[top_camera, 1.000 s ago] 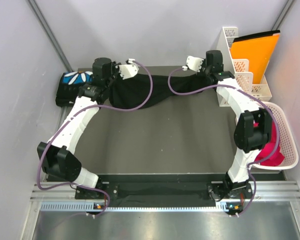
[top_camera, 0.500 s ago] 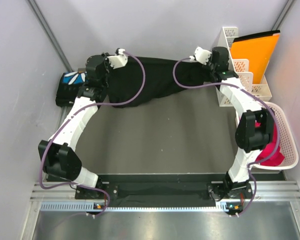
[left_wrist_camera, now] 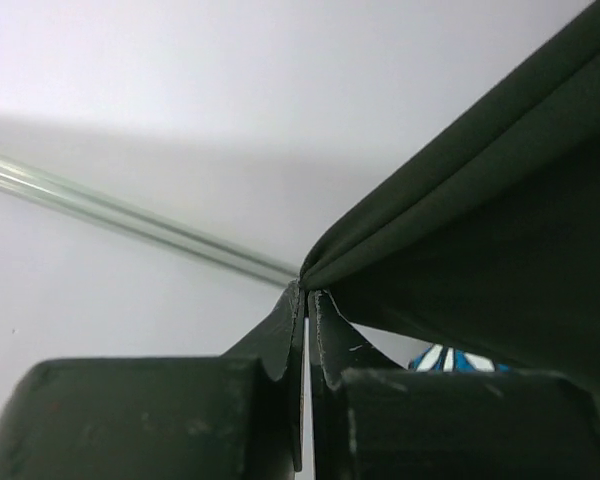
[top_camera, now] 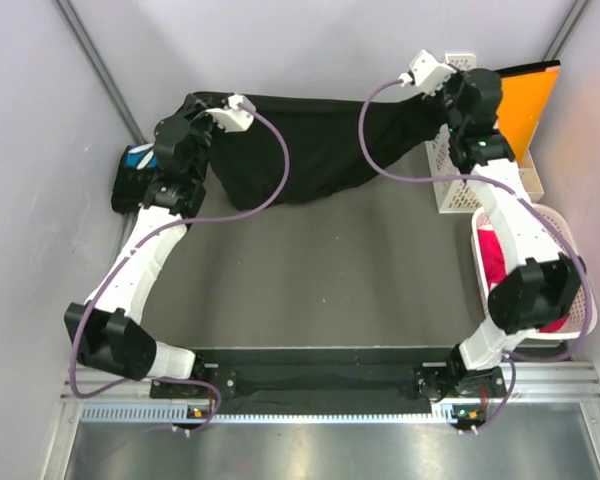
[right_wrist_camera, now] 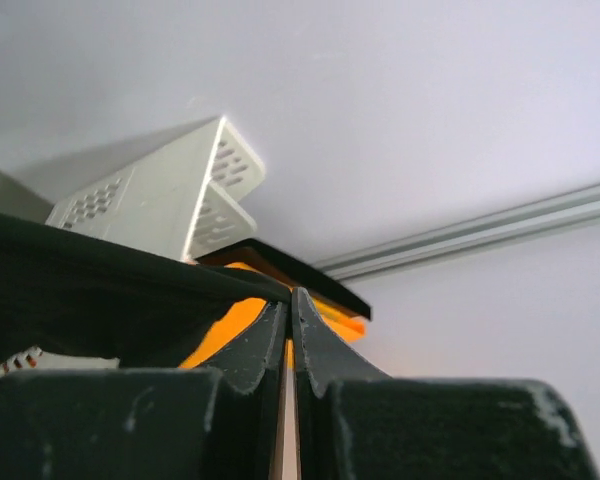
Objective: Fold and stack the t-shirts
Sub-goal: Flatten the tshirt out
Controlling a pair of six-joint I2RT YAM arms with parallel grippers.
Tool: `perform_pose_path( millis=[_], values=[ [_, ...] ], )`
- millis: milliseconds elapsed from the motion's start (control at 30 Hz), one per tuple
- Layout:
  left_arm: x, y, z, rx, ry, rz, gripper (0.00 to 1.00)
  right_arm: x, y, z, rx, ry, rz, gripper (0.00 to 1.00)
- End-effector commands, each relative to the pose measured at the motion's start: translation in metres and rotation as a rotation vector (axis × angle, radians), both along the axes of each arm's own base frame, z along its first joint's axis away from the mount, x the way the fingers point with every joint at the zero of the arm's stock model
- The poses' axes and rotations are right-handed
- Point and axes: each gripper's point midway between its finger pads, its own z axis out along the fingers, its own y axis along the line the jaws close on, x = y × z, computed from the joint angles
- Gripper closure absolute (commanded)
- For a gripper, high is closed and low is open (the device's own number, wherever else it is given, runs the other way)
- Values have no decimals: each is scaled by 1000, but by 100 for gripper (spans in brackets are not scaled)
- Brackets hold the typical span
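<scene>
A black t-shirt (top_camera: 310,150) hangs spread out in the air over the back of the table, its top edge stretched between my two grippers. My left gripper (top_camera: 193,103) is shut on its left top corner; in the left wrist view the folded cloth (left_wrist_camera: 480,240) runs out of the pinched tips of this gripper (left_wrist_camera: 306,292). My right gripper (top_camera: 458,95) is shut on the right top corner, and its own view shows the tips of this gripper (right_wrist_camera: 291,295) nipping the dark cloth (right_wrist_camera: 80,290). A second folded t-shirt with a blue and white petal print (top_camera: 137,160) lies at the back left, mostly hidden behind my left arm.
A white slotted rack (top_camera: 470,150) holding an orange folder (top_camera: 515,105) stands at the back right. A pink-white basket (top_camera: 580,310) with red cloth sits at the right edge. The grey table mat (top_camera: 310,280) lies under the hanging shirt. Walls close in on the left and back.
Both arms have risen and moved apart, lifting the black t-shirt off the table and pulling its top edge straight. The right arm swung outward toward the rack.
</scene>
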Motion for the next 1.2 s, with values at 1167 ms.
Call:
perform_pose_path(
  millis=[1167],
  values=[
    [43, 2, 155, 168, -492, 156, 100, -52, 6, 247, -113, -821, -10, 100]
  ],
)
